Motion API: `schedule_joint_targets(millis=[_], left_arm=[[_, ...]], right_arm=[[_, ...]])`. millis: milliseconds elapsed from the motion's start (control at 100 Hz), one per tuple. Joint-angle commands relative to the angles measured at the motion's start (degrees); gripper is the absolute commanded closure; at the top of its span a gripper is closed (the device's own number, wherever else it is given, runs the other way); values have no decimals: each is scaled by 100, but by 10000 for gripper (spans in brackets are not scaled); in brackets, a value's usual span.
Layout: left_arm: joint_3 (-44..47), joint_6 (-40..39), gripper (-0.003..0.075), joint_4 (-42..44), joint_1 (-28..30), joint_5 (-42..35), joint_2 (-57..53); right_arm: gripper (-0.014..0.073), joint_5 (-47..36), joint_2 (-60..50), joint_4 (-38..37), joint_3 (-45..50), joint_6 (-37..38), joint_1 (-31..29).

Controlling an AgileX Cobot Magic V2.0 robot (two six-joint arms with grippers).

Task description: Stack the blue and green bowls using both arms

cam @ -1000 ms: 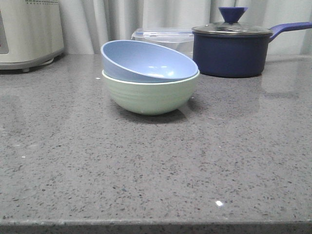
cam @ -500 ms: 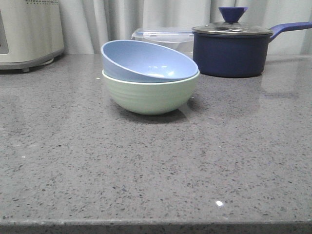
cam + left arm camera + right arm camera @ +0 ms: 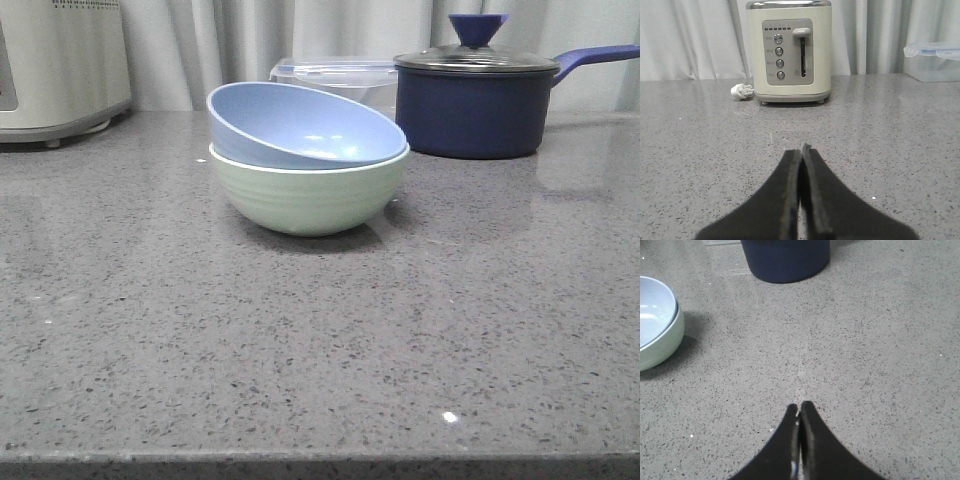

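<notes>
**Bowls nested, both arms clear**

The blue bowl point(image 3: 300, 125) sits tilted inside the green bowl point(image 3: 308, 195) at mid-counter, ahead of the navy saucepan point(image 3: 475, 105) and clear box point(image 3: 335, 75); it probably rests on one edge, though the contact is hidden. Left gripper point(image 3: 801, 150) faces the toaster point(image 3: 790, 50), right gripper point(image 3: 800, 407) hangs beside the bowls, both pinched closed and empty. Nothing has shifted since a second ago.

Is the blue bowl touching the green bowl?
Touching. The front view shows the blue bowl sitting tilted inside the green bowl, resting on its rim with no gap.
</notes>
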Motion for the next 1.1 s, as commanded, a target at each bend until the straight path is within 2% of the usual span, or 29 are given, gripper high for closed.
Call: schedule_joint_targets(millis=[0, 320, 650, 990, 1030, 1090], left_arm=[[227, -7, 741, -63, 21, -508, -201], [227, -7, 741, -63, 21, -508, -201], [227, -7, 741, -63, 21, -508, -201], [227, -7, 741, -63, 21, -508, -201], [227, -7, 741, -63, 21, -508, -201], [227, -7, 741, -63, 21, -508, -201]], right_arm=[[675, -385, 45, -77, -141, -31, -27], [675, -472, 33, -89, -115, -31, -37], [675, -2299, -463, -107, 1220, -31, -748], [675, -4225, -1644, -107, 3034, -31, -826], [675, -4374, -1776, -107, 3234, -31, -826], [675, -4057, -1875, -163, 3203, -36, -826]])
